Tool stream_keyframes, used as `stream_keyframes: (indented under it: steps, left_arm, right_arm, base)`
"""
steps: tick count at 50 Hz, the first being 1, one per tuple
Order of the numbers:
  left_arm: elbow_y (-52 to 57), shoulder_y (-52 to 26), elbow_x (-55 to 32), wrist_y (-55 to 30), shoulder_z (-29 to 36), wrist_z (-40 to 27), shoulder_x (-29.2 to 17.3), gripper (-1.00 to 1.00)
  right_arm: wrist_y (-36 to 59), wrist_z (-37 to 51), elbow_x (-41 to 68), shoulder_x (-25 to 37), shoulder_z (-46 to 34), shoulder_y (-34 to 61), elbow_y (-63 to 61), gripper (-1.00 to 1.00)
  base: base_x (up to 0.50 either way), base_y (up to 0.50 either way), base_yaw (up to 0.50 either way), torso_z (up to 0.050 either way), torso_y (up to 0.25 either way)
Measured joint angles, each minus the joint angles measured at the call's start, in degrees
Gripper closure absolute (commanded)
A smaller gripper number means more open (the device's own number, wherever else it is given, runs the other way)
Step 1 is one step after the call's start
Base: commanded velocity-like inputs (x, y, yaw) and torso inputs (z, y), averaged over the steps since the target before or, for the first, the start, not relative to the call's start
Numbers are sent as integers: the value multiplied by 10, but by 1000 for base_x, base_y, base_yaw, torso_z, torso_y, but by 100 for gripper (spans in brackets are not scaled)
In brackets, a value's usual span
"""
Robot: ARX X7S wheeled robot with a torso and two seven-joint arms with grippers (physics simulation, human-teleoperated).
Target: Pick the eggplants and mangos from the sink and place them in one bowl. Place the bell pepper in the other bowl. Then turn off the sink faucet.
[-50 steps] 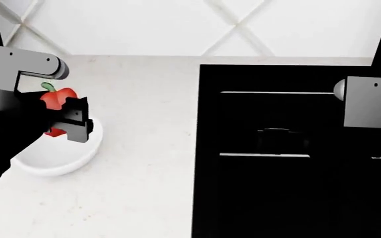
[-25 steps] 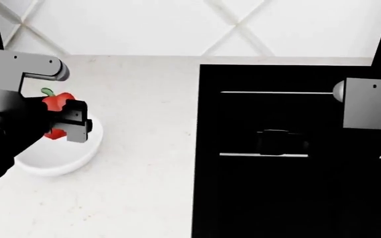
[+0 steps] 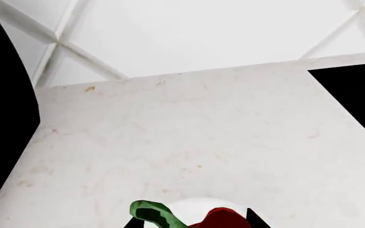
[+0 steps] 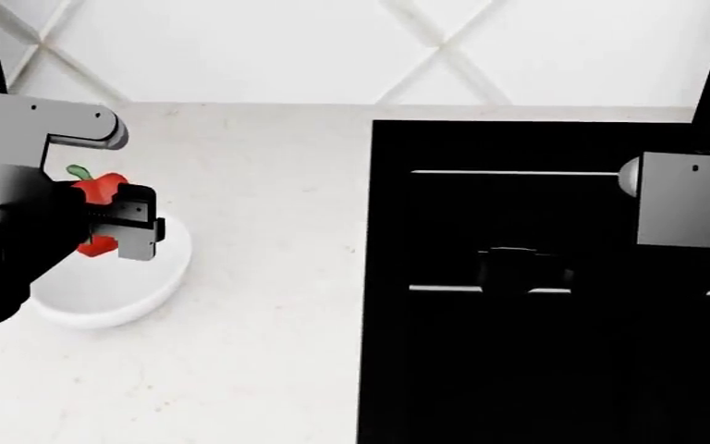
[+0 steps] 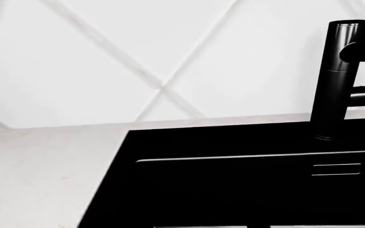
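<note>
Fingers (image 4: 137, 225) of the left arm pinch the bell pepper (image 4: 99, 189) above the white bowl (image 4: 121, 289) on the counter (image 4: 269, 277); right fingers unseen (state unclear). Black sink (image 4: 553, 277) and faucet (image 5: 336, 80) stand together.

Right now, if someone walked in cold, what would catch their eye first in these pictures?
The red bell pepper stands out, held in the left gripper just above the white bowl on the pale counter. Next, the big black sink fills the right side, its faucet rising against the wall.
</note>
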Motion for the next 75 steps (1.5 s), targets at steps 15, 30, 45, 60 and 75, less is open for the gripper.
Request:
stream_keyframes:
  steps: [15,30,45,60,75]
  left_arm:
    - [-47,11,-1,-7,3,17,19,100]
    - [-73,19,-8,-12,1,22,29,-100]
    - [-68,20,-10,-5,-4,15,25,-100]
    - [53,4,-8,22,-27,-46,-35,-100]
    - [260,-2,5,58,-51,-148,-142,-100]
  right_arm:
    - [-3,-4,-4,-4,-5,7,11,-100]
    - [-5,-4,-2,-5,-6,5,14,-100]
    - [-6,-3,0,-3,-5,3,8,-100]
    - [-10,-5,0,-4,-6,4,9,-100]
    - [-21,-10,-16,-8,-18,13,19,-100]
  base:
    - [0,0,0,0,1]
    - [0,0,0,0,0]
    - [0,0,0,0,0]
    - [0,0,0,0,0]
    - [0,0,0,0,0]
